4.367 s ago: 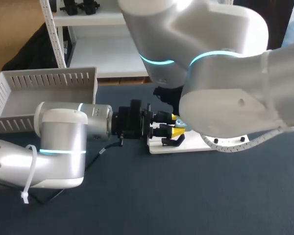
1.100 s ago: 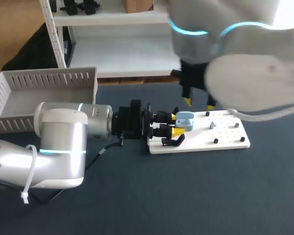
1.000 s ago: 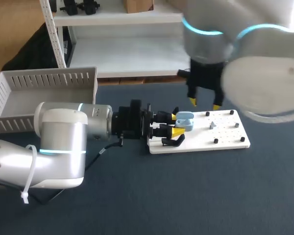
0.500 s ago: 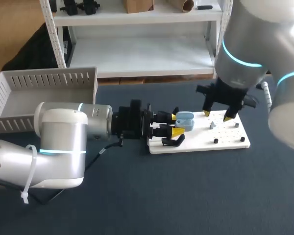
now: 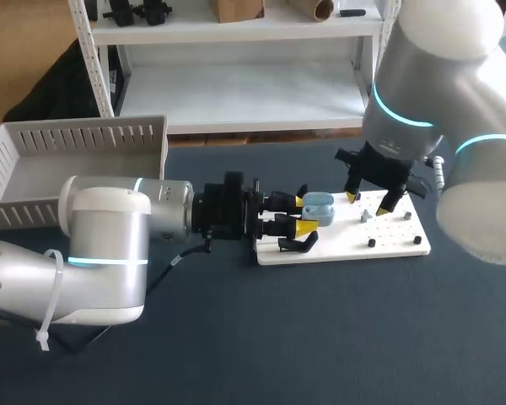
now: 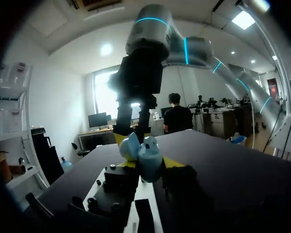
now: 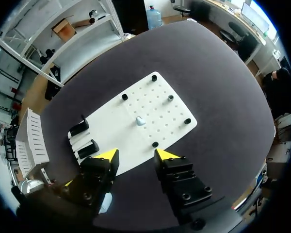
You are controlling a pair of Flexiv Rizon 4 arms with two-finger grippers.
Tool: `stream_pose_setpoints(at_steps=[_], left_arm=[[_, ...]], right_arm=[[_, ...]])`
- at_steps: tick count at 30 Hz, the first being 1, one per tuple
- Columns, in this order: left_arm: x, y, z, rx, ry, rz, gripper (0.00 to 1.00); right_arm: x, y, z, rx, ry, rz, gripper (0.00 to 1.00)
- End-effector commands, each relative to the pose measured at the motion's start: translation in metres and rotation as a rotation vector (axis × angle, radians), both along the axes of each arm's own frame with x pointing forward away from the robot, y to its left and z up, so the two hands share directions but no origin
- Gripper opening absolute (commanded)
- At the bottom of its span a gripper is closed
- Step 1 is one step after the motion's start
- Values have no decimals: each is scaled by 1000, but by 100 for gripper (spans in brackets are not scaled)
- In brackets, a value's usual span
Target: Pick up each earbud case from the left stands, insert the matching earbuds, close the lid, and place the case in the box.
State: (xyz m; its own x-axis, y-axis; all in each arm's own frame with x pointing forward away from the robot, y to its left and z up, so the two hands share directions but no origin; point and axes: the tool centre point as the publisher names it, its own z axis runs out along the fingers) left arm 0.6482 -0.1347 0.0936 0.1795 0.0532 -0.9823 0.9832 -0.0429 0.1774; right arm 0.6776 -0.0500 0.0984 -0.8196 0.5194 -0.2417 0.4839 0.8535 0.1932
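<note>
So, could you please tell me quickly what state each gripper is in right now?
Left gripper: closed on the blue earbud case.
Right gripper: open and empty, above the white board.

The left arm [image 5: 110, 253] and right arm [image 5: 438, 93] are thick, rounded, silver-white tubes, with a glowing cyan band [image 5: 401, 118] at the joints. Behind the black, blocky left gripper [image 5: 302, 214] hangs a thin black cable [image 5: 185, 253], and farther back a white zip tie [image 5: 49, 304]. The right gripper [image 7: 136, 155] has yellow wedge tips and round screws [image 7: 183, 196] in its black fingers [image 7: 179, 174]. A ribbed white hose [image 5: 439, 173] runs beside its wrist.
</note>
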Motion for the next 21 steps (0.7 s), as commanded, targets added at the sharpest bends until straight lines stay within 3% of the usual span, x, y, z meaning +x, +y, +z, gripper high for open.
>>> stream_pose_setpoints(at_steps=[1,13,21], left_arm=[[-1,0,-1,-2,-3,4,0],[-1,0,-1,-2,-3,4,0],[-1,0,-1,-2,-3,4,0]], right_arm=[[12,4,-10,-4,17,-31,48],[26,-9,-42,-12,49,-106,44],[25,-12,-49,18,40,-70,44]])
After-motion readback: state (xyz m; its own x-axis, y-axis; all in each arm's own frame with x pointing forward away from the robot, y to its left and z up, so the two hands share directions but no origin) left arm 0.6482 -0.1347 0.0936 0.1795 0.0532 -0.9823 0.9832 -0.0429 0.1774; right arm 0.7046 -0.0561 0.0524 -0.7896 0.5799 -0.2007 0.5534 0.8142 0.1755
